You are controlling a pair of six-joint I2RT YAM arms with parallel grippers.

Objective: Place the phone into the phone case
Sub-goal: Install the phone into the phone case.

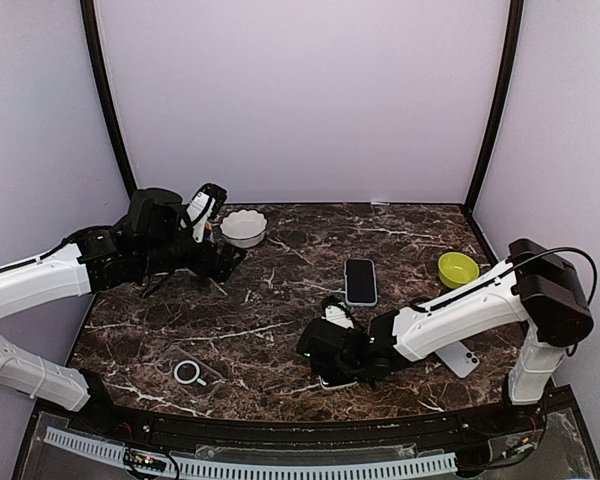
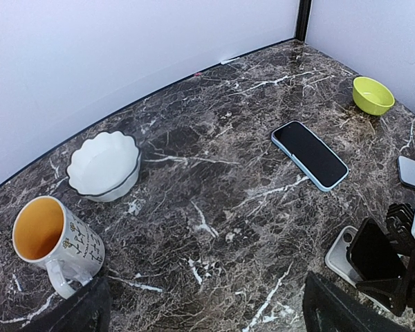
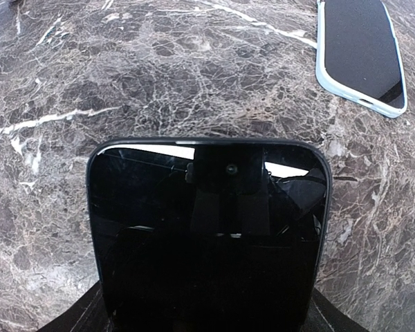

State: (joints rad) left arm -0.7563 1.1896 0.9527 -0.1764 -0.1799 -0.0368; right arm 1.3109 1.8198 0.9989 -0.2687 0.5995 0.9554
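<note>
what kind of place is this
Likely a robot lab test booth rather than a home: plain pale lilac walls close in a dark marble-patterned table, with two white-and-black robot arms bolted at its near edge.

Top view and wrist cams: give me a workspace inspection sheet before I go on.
Surface: dark marble table, white veins.
Job's things: phone tilted in right hand; pale item under it, beneath right hand, unclear.
Clutter: cased phone, grey phone or case, green bowl, white bowl, mug; clear case flat, near left.
Hands: left hand open, empty, by white bowl; right hand shut on phone.
Cables: black cable looped on right arm.
Surroundings: pale walls, black posts.
</note>
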